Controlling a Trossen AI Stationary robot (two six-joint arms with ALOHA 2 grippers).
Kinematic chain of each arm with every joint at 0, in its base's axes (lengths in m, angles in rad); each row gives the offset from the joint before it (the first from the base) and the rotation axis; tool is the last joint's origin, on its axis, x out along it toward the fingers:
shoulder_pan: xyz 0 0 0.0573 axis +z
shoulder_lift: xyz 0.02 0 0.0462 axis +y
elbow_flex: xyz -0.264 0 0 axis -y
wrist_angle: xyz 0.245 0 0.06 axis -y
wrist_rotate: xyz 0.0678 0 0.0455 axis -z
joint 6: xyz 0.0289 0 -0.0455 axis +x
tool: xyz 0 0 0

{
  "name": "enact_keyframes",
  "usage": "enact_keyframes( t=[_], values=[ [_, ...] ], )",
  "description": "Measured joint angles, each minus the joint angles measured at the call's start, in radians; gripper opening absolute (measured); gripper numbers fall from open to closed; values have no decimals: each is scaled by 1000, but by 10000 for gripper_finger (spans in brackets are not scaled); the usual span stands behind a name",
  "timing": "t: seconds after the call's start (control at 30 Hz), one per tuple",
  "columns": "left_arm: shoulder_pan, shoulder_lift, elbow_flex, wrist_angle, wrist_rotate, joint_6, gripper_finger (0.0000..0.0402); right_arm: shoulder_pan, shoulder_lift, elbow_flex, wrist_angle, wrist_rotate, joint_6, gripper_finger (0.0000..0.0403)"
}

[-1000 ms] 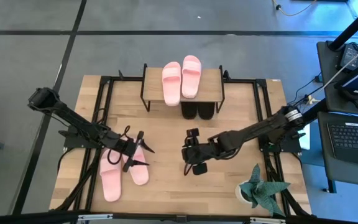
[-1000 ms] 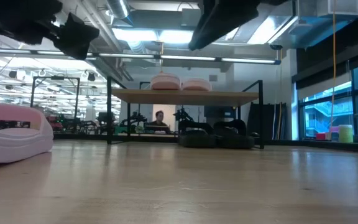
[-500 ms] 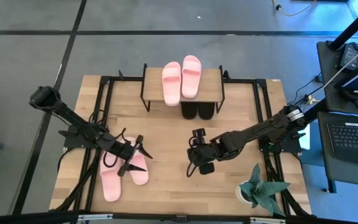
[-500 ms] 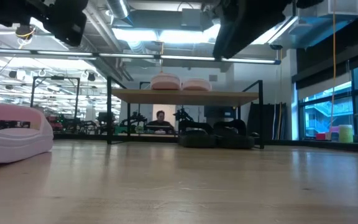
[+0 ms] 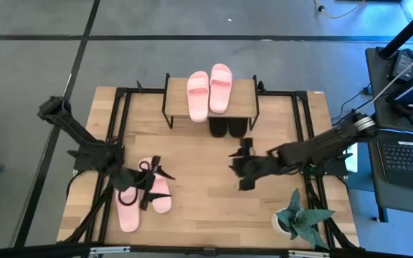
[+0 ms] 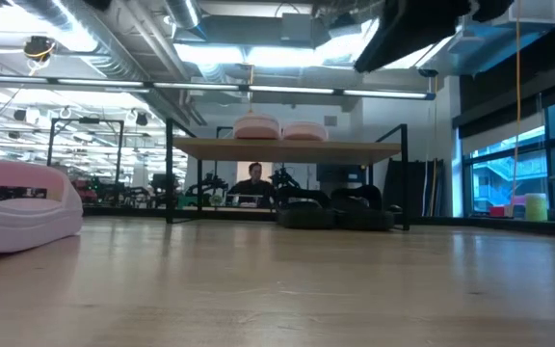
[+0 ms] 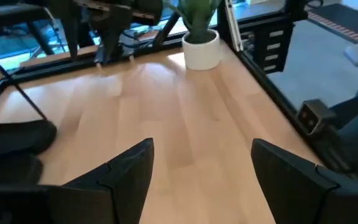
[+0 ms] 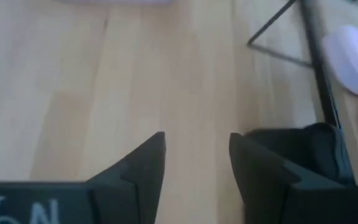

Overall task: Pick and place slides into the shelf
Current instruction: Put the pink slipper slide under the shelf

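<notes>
The 2 pink slides (image 5: 143, 195) still on the worktop (image 5: 199, 150) lie side by side near its front left, long axes running front to back. The left gripper (image 5: 151, 188) hovers right over them, jaws spread wide and empty. It is far nearer than the right gripper (image 5: 239, 166), which is part-open, empty and well apart. The shelf (image 5: 211, 98) already carries 2 pink slides, with 2 black ones beneath it. No legible branding.

Left arm reaches inward, its left gripper (image 5: 147, 188) raised near the table's front, fingers (image 7: 123, 174) spread wide. Right arm stretches toward centre, right gripper (image 5: 239, 168) empty, fingers (image 8: 143, 163) parted over the tabletop.
</notes>
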Motion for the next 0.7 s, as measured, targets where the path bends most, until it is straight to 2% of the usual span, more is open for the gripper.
enact_keyframes(
  t=[0.13,0.27,0.53,0.7],
  values=[
    [-50,11,76,-244,-143,-182,261,0,-157,-184,223,0,-2,180],
    [-83,74,158,-518,-243,-393,261,0,-261,-298,348,0,-10,180],
    [-84,288,366,-780,-217,-570,261,-1,-315,-386,456,0,-75,180],
    [-82,404,456,-930,-130,-722,261,-1,-315,-408,463,-1,-64,180]
  ],
)
